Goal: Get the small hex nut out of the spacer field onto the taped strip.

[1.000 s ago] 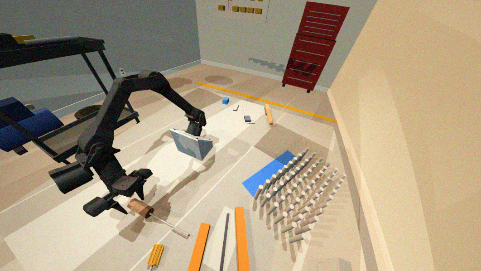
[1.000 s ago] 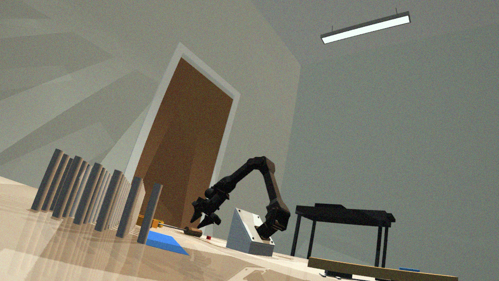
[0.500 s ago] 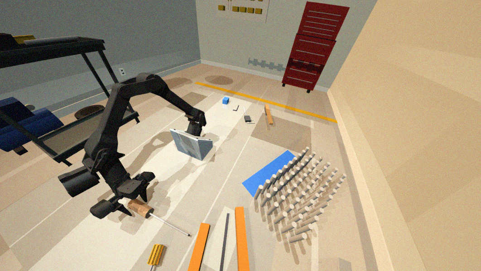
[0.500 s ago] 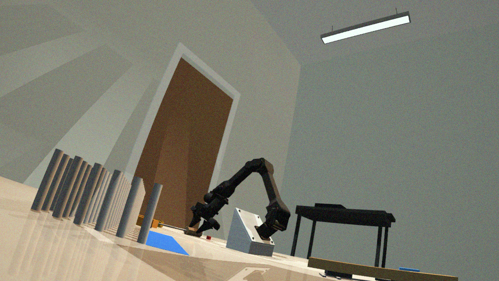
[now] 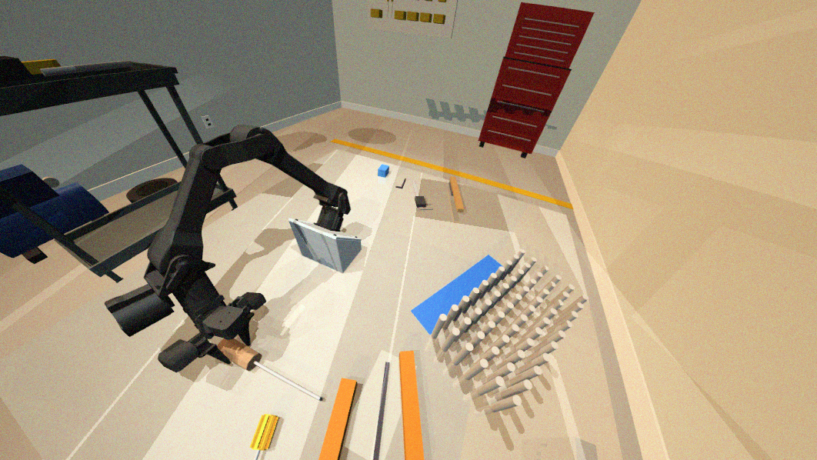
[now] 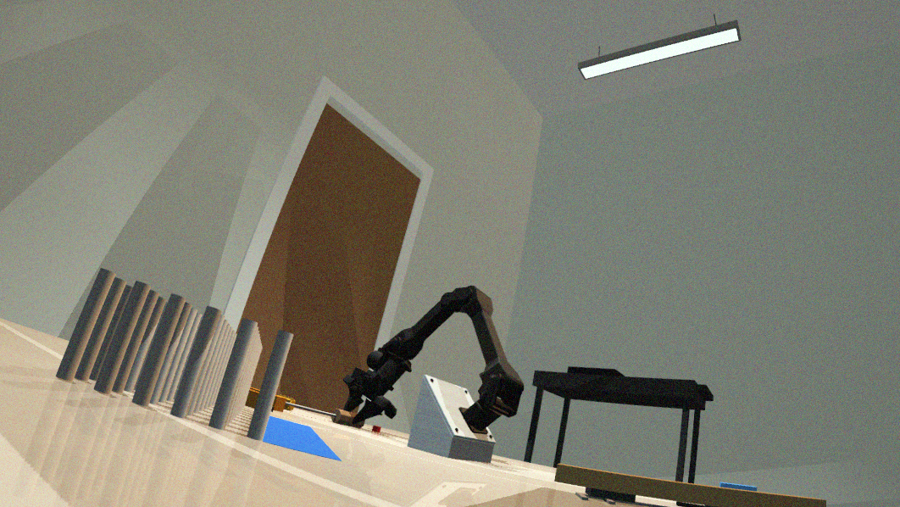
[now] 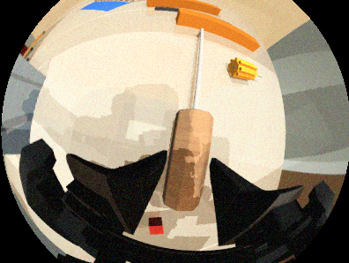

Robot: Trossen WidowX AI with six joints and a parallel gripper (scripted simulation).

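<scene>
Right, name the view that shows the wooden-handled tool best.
The wrist view: the wooden-handled tool shows handle and shaft large. The top view shows both smaller, handle partly covered; the exterior view, just a small, partly hidden handle and thin shaft.

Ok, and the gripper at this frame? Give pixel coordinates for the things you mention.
Gripper (image 5: pixel 233 346) (image 6: pixel 357 420) (image 7: pixel 189 157): open, fingers either side of the wooden handle (image 5: pixel 240 353) (image 6: pixel 343 416) (image 7: pixel 189 159), not shut on it.

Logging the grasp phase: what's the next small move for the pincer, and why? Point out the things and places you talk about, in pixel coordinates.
Probably close the pincer (image 5: pixel 233 349) (image 6: pixel 358 420) (image 7: pixel 189 157) gently. Its parted fingers flank the tool's wooden handle (image 5: pixel 240 353) (image 7: pixel 189 154), with a gap visible beside the handle at the tip on the wrist view's right.
</scene>
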